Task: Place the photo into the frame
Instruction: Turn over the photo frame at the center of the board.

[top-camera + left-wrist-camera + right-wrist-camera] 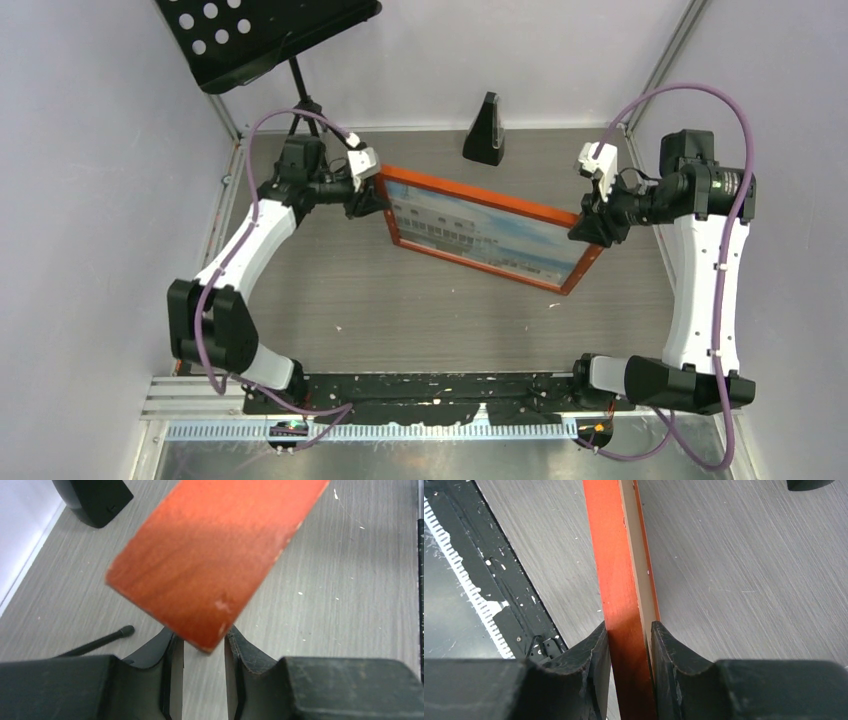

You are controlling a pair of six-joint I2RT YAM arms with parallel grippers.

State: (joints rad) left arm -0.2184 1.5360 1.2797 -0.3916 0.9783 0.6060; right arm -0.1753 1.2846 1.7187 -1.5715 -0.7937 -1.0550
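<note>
Seen from above, the frame (492,206), with the photo (490,232) inside, hangs over the far bench (400,310) between both end effectors. In the left wrist view the left end effector (202,640) seems to pinch only a corner tip, which could slip free and let the frame drop. In the right wrist view the right end effector (630,630) is clamped squarely on the frame's edge.

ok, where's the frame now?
Top view: the frame is mid-table toward the far side, gripped between the left gripper and right gripper, with the black wedge stand behind it.
</note>
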